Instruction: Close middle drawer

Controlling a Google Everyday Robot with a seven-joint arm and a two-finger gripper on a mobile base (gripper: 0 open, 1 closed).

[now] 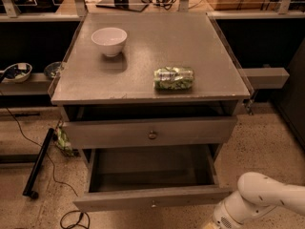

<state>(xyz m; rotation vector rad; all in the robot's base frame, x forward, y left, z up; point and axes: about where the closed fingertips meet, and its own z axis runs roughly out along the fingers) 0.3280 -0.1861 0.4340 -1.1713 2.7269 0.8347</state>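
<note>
The middle drawer [151, 197] stands pulled far out of the cabinet [143, 82], with its front panel near the lower frame edge. The top drawer [150, 131] above it projects slightly. Open floor [267, 137] lies to the right of the cabinet, and a black bar [38, 163] lies on the floor to the left. The white arm [269, 199] enters from the lower right, angled down-left, and ends just beside the drawer's right front corner. The gripper is cut off below the frame edge, so its opening cannot be determined.

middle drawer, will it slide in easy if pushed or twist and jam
The middle drawer looks empty, so it is probably light and slides easily. Its front is wide and low, so a push near the knob likely goes straight, while one at a corner might skew it. The gripper is out of view; only the white arm shows, lower right.
</note>
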